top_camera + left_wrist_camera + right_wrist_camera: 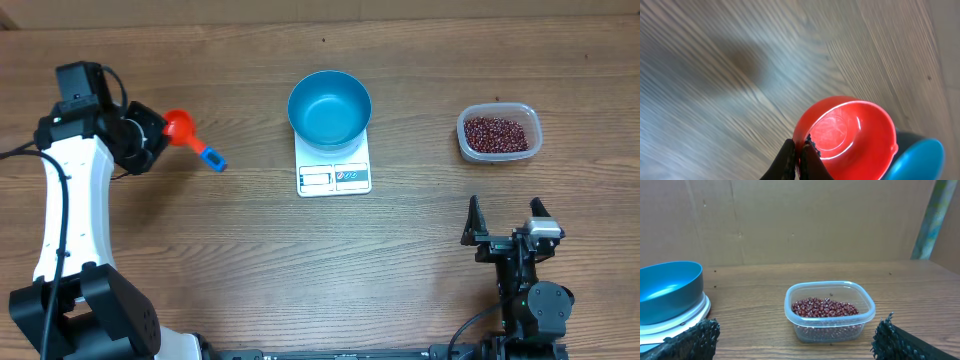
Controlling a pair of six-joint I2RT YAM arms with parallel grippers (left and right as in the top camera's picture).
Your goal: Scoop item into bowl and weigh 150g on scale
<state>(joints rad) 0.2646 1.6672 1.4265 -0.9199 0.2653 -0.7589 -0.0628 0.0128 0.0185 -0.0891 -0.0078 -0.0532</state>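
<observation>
The blue bowl [330,108] [667,292] stands empty on the white scale [334,176] [695,315] at the middle back. The item, dark red-brown beans [496,132] [825,308], lies in a clear tub [533,128] [867,302] at the right. My left gripper [155,133] [801,149] is shut on the rim of a red scoop [179,126] [850,132] with a blue handle [211,156] [920,159], at the left of the table; the scoop's cup holds nothing. My right gripper [506,212] [797,326] stands open near the front right, facing the tub, nothing between its fingers.
The left arm's white link [70,200] runs along the left edge. Bare wooden tabletop [300,270] lies between the scale and the front edge. A brown wall [815,220] stands behind the table.
</observation>
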